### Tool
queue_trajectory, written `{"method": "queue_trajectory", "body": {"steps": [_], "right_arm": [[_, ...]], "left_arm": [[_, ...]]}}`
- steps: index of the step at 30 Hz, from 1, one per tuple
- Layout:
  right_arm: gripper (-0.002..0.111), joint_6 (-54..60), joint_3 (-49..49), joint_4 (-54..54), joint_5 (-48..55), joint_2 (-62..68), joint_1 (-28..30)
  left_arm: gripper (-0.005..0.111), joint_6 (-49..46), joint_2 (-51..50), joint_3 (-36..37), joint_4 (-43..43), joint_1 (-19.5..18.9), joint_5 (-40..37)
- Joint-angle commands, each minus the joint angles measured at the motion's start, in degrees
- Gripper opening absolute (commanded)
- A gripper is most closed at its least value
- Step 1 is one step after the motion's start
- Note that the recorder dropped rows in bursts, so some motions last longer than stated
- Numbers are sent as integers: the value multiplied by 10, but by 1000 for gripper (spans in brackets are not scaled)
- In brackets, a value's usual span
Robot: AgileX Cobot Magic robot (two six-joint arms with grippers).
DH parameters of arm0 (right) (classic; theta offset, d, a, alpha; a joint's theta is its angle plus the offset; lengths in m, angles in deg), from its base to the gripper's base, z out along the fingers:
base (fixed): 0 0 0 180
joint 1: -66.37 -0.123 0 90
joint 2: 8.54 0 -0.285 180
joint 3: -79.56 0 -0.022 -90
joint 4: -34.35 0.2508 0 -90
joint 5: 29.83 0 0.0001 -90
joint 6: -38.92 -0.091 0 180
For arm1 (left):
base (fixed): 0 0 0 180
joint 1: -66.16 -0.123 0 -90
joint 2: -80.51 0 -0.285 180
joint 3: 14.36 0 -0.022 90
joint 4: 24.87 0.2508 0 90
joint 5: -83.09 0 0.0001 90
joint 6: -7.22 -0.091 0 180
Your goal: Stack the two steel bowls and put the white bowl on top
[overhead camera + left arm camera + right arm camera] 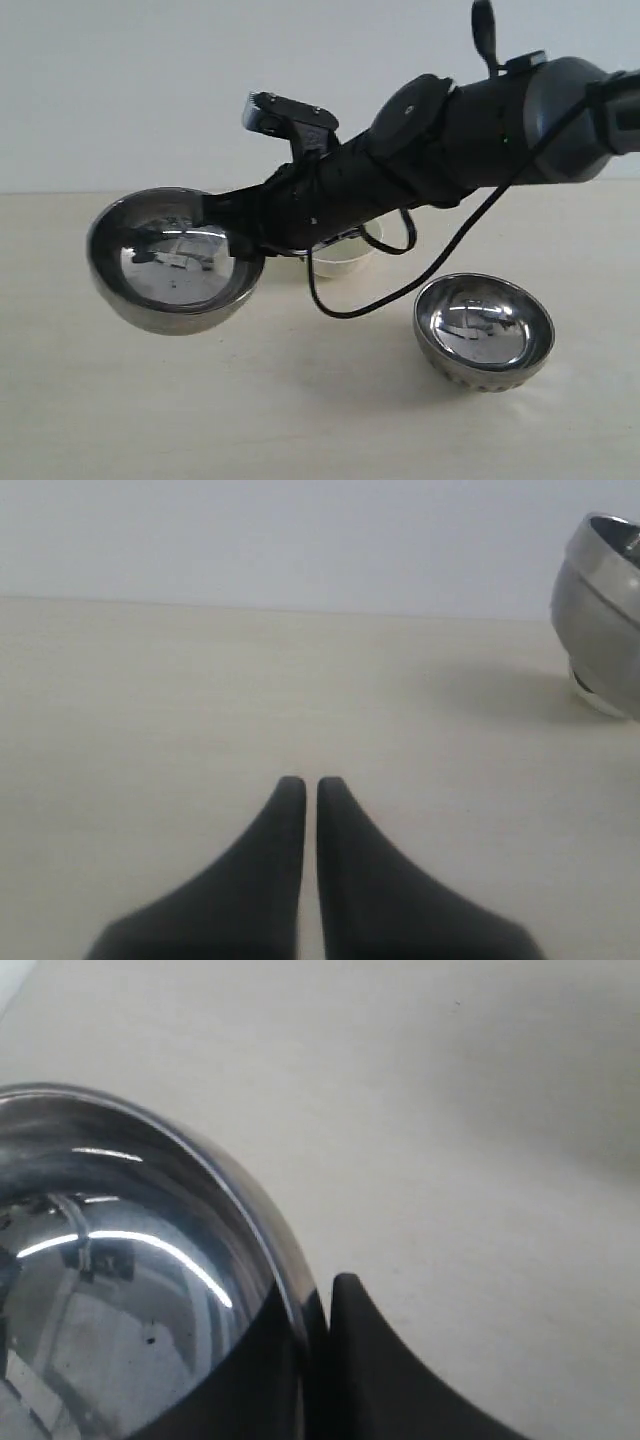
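My right gripper [240, 236] reaches across to the left and is shut on the rim of the smooth steel bowl [172, 262], which tilts and hangs well above the table. The right wrist view shows that rim [262, 1222] pinched, one finger inside and one fingertip [347, 1290] outside. The fluted steel bowl [485, 331] stands upright on the table at the right. Mostly hidden behind the right arm is the white bowl [345, 258]. My left gripper [302, 786] is shut and empty, well above bare table, with a steel bowl [603, 620] at the edge of its view.
The black right arm [450, 135] and its looping cable [395, 295] span the middle of the scene above the pale tabletop [300, 420]. A plain light wall stands behind the table.
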Motion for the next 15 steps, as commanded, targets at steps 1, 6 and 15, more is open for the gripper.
{"method": "queue_trajectory", "body": {"steps": [1, 6, 15], "right_arm": [[0, -204, 4, -264, 88, -12, 35], [0, -368, -16, -502, 159, -12, 35], [0, -451, -87, -585, 47, -12, 42]], "left_arm": [[4, 3, 2, 2, 0, 3, 4], [4, 3, 2, 2, 0, 3, 4], [4, 3, 2, 2, 0, 3, 4]]}}
